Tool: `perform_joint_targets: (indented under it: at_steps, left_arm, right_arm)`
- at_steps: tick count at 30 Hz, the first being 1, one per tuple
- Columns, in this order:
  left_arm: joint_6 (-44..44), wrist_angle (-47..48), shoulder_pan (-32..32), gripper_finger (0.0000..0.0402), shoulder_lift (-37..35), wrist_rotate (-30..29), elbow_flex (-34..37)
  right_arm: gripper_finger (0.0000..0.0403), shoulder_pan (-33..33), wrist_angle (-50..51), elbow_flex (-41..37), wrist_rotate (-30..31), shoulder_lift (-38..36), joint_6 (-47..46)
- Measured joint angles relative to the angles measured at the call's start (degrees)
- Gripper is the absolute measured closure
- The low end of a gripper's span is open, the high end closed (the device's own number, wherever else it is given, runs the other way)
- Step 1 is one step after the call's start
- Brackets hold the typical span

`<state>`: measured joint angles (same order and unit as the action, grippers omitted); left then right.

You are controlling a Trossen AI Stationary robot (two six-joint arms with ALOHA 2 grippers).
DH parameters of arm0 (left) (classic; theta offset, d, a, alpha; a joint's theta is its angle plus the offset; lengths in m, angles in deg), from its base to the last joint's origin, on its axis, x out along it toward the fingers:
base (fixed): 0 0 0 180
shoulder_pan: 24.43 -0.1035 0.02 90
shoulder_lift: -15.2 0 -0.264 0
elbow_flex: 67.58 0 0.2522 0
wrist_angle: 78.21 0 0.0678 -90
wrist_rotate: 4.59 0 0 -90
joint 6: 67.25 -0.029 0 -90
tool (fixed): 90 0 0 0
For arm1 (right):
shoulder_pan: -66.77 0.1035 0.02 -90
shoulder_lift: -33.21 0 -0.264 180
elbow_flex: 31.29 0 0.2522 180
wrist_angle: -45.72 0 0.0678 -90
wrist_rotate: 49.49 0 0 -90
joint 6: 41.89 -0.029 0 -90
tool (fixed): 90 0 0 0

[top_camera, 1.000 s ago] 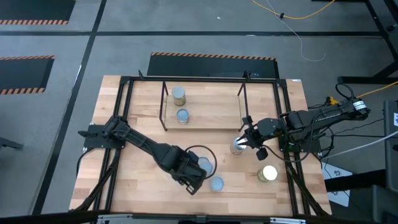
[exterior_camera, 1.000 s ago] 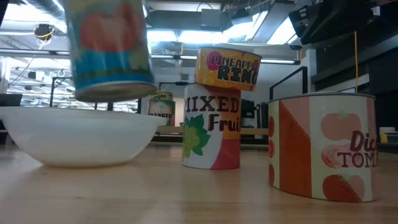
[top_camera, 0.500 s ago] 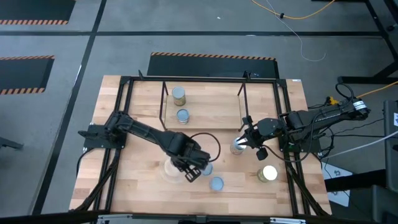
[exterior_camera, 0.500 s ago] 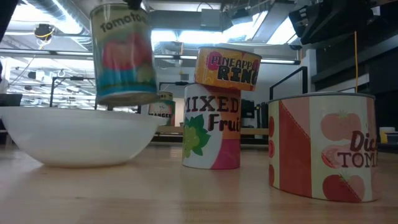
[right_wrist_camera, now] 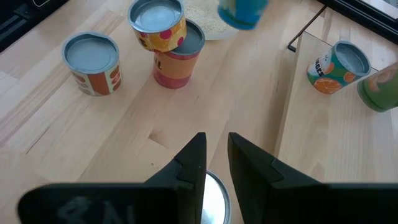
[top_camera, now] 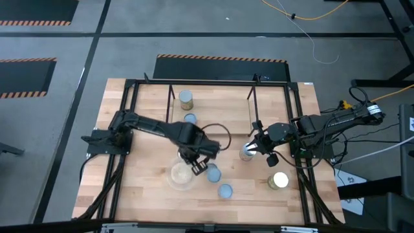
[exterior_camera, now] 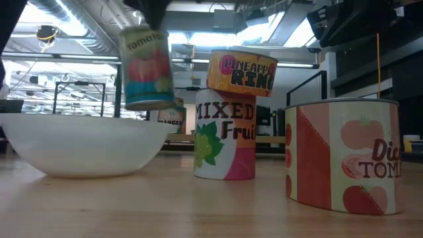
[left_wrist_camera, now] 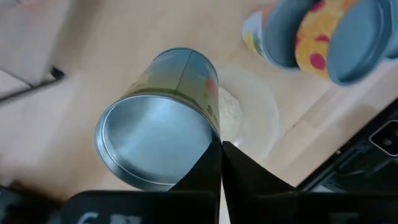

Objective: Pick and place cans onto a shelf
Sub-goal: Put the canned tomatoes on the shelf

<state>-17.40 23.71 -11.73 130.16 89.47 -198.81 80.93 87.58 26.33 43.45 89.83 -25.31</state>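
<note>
Left gripper (top_camera: 196, 165) pinched tomato can (exterior_camera: 147, 67) aloft, above bowl (exterior_camera: 79, 149). Right gripper (top_camera: 251, 151) clamped a silver-topped can (top_camera: 246, 153) beside shelf (top_camera: 213, 123).

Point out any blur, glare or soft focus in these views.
Low view: the lifted tomato can is motion-smeared, and ceiling lights glare behind the stacked cans. Left wrist view: the two stacked cans at the edge are soft. Right wrist view: the blue can is blurred. High view: one can top is blown out white.
</note>
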Motion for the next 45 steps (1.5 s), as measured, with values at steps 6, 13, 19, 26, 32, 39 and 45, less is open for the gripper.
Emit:
perform_joint_targets:
  at_steps: [6,13,19,26,32,39,45]
  left_arm:
    - [-9.2,0.0,-5.7,0.0401,0.0,0.2,0.0]
    - [-19.3,-0.7,-11.5,0.0401,0.0,0.3,0.0]
    - [-26.1,-2.8,-15.1,0.0401,0.0,0.3,0.0]
    - [-34.0,-6.2,-18.2,0.0401,0.0,0.3,0.0]
    - [-40.0,-7.4,-21.3,0.0401,0.0,-0.1,0.0]
    - [-46.6,-9.8,-25.2,0.0401,0.0,-0.7,0.0]
    - [-52.7,-11.1,-28.6,0.0401,0.0,-2.2,0.0]
  right_arm:
    - [0.0331,0.0,0.0,0.0,0.0,0.0,0.0]
    - [0.0331,0.0,0.0,0.0,0.0,0.0,0.0]
    - [0.0331,0.0,-0.1,0.0,0.0,0.0,0.0]
    - [0.0331,0.0,-0.9,0.0,0.0,0.0,0.0]
    - [0.0331,0.0,-1.0,0.0,0.0,0.0,0.0]
    - [0.0331,0.0,-1.0,0.0,0.0,0.0,0.0]
    - [0.0331,0.0,-1.0,0.0,0.0,0.0,0.0]
